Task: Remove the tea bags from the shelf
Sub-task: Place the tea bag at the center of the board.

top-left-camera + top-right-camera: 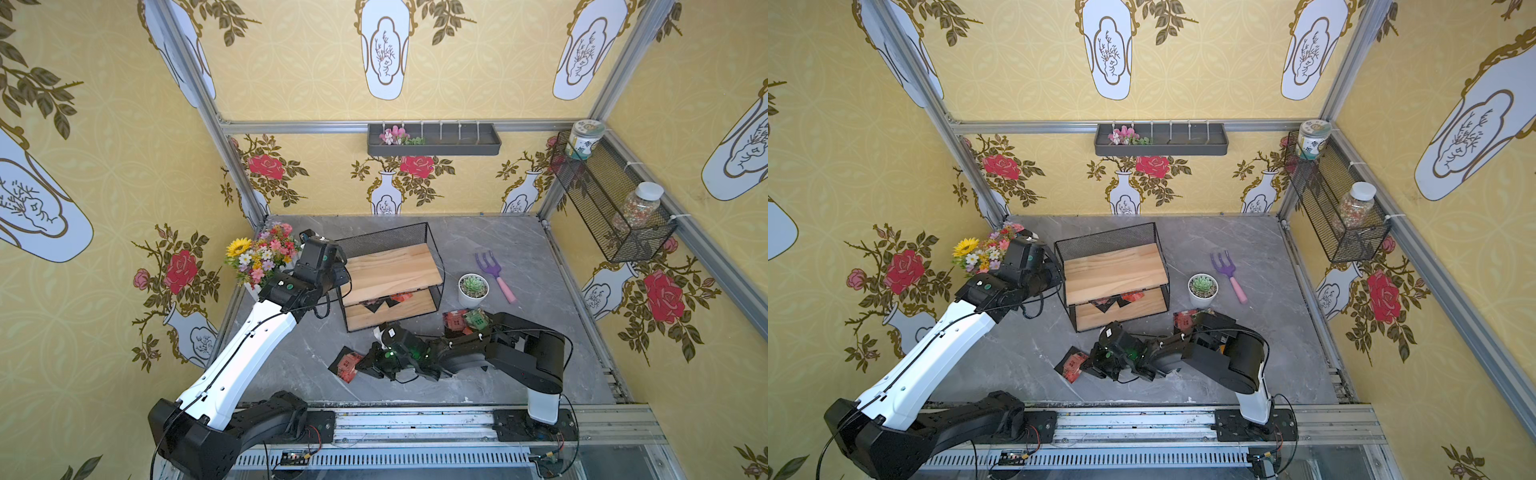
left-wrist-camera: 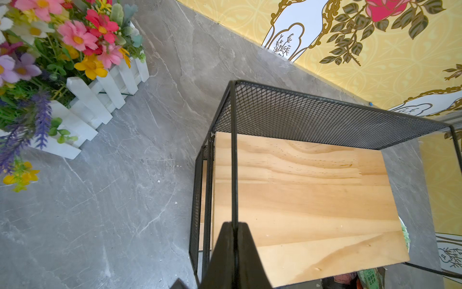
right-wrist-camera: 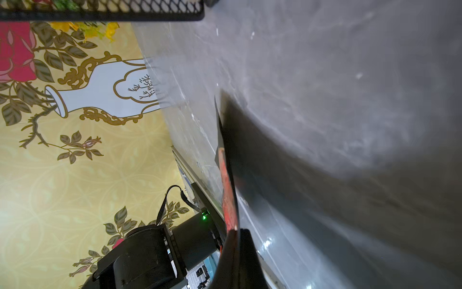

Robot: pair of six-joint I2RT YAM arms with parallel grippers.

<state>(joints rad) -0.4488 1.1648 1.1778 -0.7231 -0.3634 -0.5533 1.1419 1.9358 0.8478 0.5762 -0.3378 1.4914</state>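
1. At the left end of the upright shelf (image 1: 390,270), clamps the top frame wire with the left gripper (image 2: 234,225), jaws clenched tight on the thin rod, as the left wrist view shows.
2. Before the shelf's front, low over the tabletop (image 1: 457,237), pinches a red bag (image 1: 348,365) by one edge with the right gripper (image 3: 236,232), jaws squeezed on the foil; appears edge-on in the right wrist view.
3. Cannot tell whether that bag's far corner touches the tabletop.
4. On the lower board (image 1: 399,313), near its back, holds several bags (image 1: 384,302), black-backed and red, overlapping, partly hidden under the upper board.
5. Near the pot (image 1: 471,297), just beside the right arm, shows a bag pile (image 1: 455,322) on the tabletop: red and green sachets touching, partly covered by the arm in both top views.
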